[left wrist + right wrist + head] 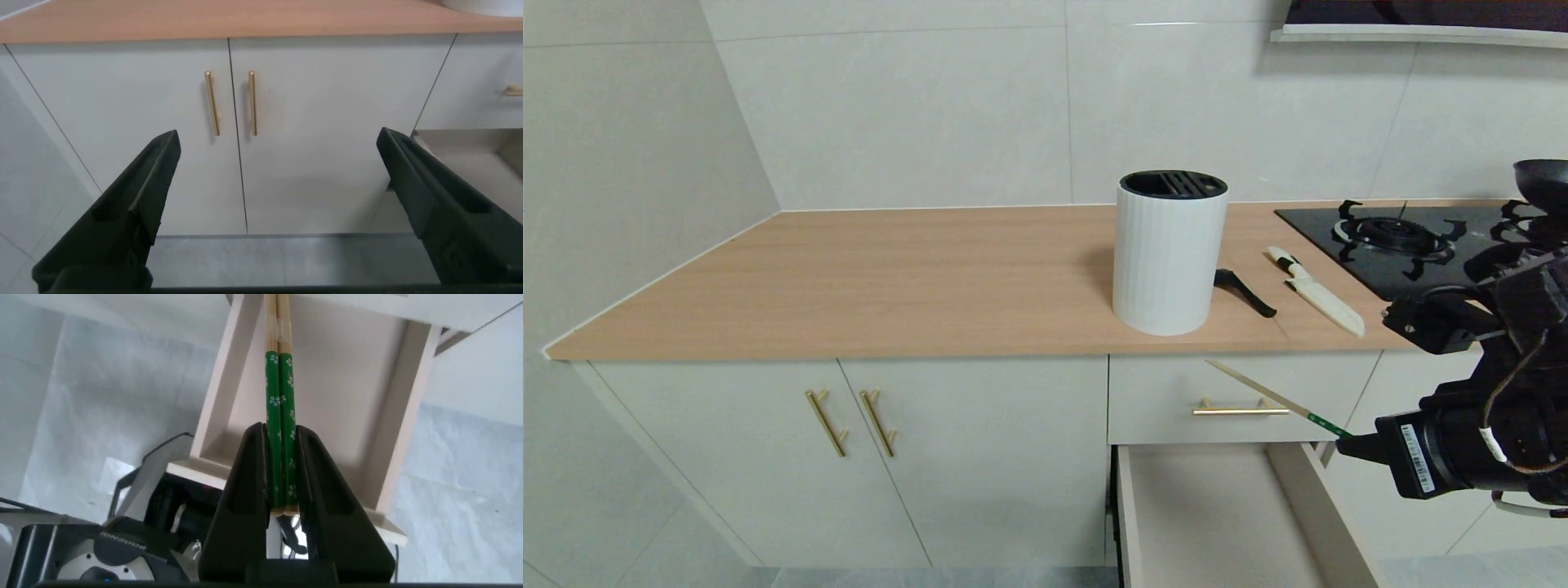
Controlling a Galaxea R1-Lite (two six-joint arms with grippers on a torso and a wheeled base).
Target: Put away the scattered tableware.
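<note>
Item: chopsticks (1274, 395), lower right of frame, pinched tight in my right gripper (1352, 445) above the open drawer (1303, 506). Step: stowing. Next, I judge: lower, release inside. My left gripper (278, 140) wide, empty

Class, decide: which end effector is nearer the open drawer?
Right. The right end effector holds chopsticks over the drawer; the left end effector faces the cabinet doors beside it.

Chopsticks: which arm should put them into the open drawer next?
Right. The right end effector is shut on the chopsticks, held above the open drawer. The left end effector is open and empty, facing the cabinet doors.
</note>
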